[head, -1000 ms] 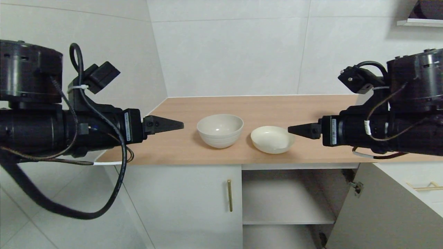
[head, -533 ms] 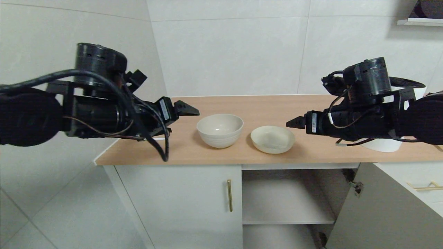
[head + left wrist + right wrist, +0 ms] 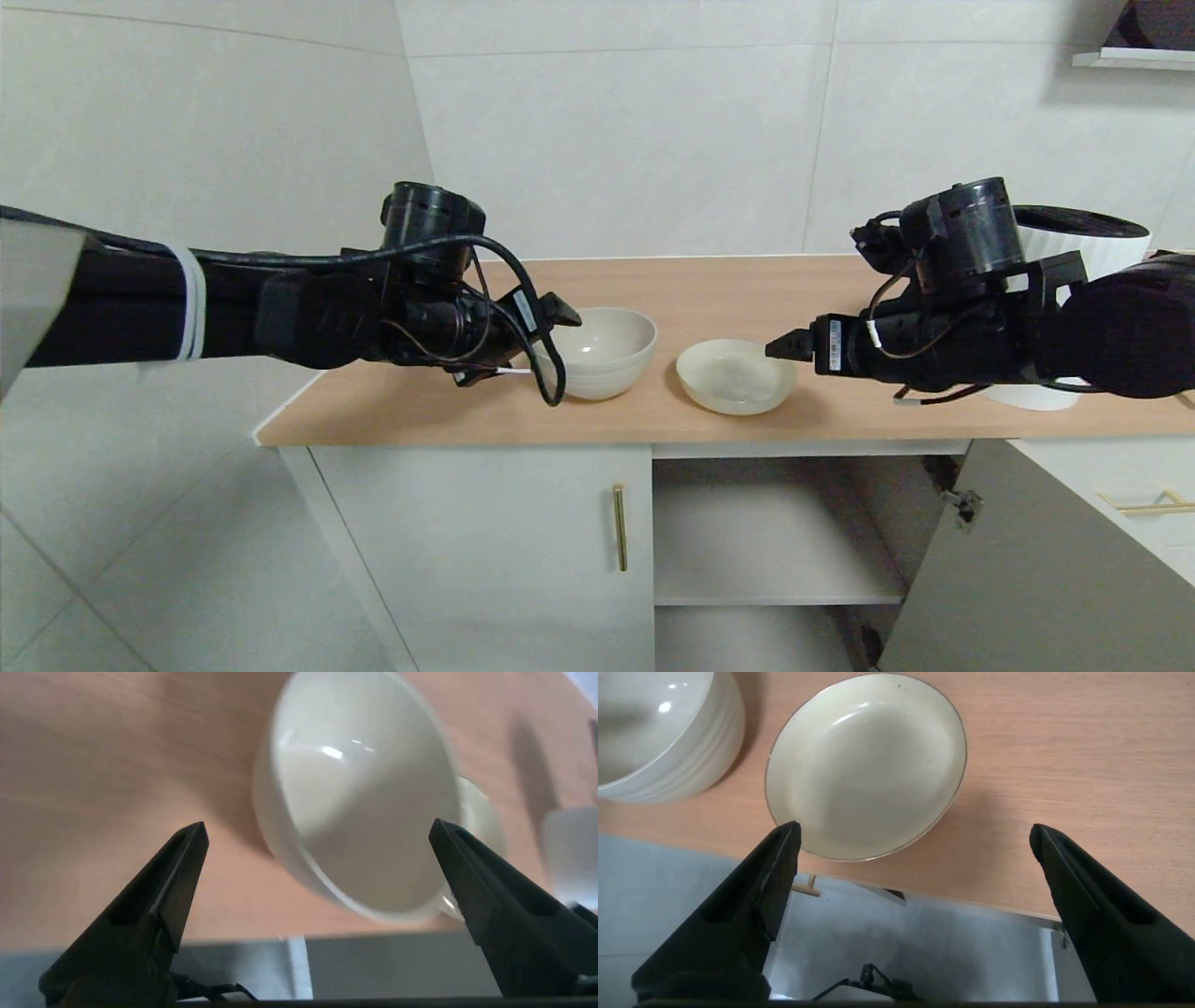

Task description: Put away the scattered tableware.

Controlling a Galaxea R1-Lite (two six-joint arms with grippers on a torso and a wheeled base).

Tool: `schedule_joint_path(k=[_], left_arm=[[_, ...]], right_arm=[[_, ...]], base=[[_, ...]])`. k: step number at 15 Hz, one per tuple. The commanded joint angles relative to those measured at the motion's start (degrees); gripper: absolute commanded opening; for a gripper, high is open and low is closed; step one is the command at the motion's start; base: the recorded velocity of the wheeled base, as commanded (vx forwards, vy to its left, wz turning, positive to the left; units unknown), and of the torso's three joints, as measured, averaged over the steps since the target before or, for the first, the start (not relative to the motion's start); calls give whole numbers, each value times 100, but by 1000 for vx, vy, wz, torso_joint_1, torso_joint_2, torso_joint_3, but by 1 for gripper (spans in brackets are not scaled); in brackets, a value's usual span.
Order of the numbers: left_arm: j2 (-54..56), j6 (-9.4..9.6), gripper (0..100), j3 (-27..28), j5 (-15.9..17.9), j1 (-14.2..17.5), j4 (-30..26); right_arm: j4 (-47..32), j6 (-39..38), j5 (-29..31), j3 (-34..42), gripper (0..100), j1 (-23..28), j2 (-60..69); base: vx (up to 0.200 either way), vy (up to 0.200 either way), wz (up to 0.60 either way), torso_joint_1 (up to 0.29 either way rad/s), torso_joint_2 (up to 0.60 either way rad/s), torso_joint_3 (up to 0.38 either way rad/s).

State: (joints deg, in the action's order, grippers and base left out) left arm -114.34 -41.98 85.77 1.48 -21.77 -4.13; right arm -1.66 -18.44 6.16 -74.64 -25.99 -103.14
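Note:
A deep cream bowl [image 3: 597,353] and a shallow cream bowl [image 3: 736,375] stand side by side on the wooden counter [image 3: 709,280]. My left gripper [image 3: 560,320] is at the deep bowl's left rim. In the left wrist view this gripper [image 3: 318,829] is open, with the deep bowl [image 3: 355,831] just ahead between its fingers [image 3: 149,924]. My right gripper [image 3: 782,347] hovers at the shallow bowl's right edge. Its wrist view shows it [image 3: 915,833] open above that bowl [image 3: 868,765], beside the deep bowl [image 3: 663,737].
A white ribbed container [image 3: 1074,233] stands at the counter's back right, behind my right arm. Below the counter, a cabinet bay with a shelf [image 3: 775,551] stands open, its door [image 3: 1027,560] swung right. A closed door with a gold handle [image 3: 619,527] is to its left.
Both arms have stretched forward over the counter. The left gripper has come right up to the deep bowl's rim; the right has edged toward the shallow bowl. The bowls have not moved.

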Motion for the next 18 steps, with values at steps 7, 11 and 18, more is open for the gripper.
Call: schedule_joint_path(k=[7,11,18], left_arm=[[-361,-3,0,141,-7,94,-9],[-247,-12,0,141,-16,94,-9],[-71,-82,0,106,-16,112,-17]], right_arm=[[-1,-1,0,2,100,-3,31],[-1,8,0,-6,100,-3,22],[-1,-54,360,-173,100,-3,-329]], base=[[0,0,0,0,0,0],[0,0,0,0,0,0],[0,0,0,0,0,0]])
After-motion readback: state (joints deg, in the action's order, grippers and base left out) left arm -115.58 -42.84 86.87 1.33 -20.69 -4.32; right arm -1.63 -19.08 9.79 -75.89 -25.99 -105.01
